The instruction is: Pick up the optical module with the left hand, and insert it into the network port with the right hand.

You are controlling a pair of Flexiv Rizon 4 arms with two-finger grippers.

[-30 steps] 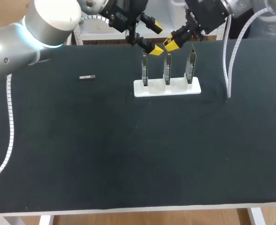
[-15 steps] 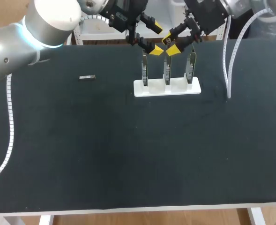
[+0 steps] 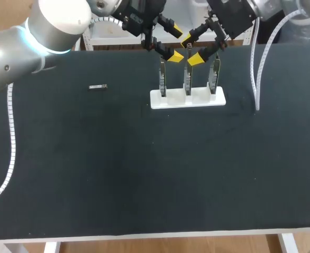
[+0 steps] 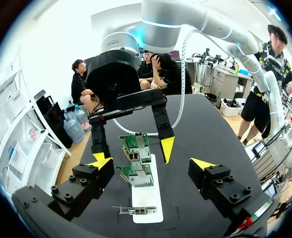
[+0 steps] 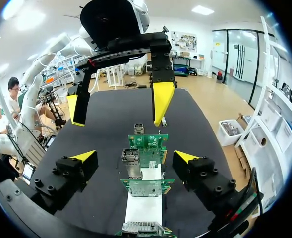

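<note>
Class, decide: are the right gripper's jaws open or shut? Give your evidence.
Open. The right gripper shows its two yellow tips spread well apart, holding nothing.

Inventory from the head view.
- Table [image 3: 144, 174]: 1, black top.
- Arms: 2, left arm [image 3: 18, 45] and right arm [image 3: 270, 6].
- Grippers: 2, left gripper [image 3: 175, 43] and right gripper [image 3: 191, 48]. 2 fingers each, so 4 yellow tips total.
- White stand [image 3: 188, 99]: 1.
- Circuit boards upright in it: 3, left board [image 3: 163, 79], middle board [image 3: 187, 78], right board [image 3: 213, 75]. The left wrist view shows the same 3 in a row.
- Small metal module [image 3: 98, 87] lying loose on the table: 1.
- White spiral-wrapped cables: 2, left cable [image 3: 10, 142] and right cable [image 3: 257, 68].
</note>
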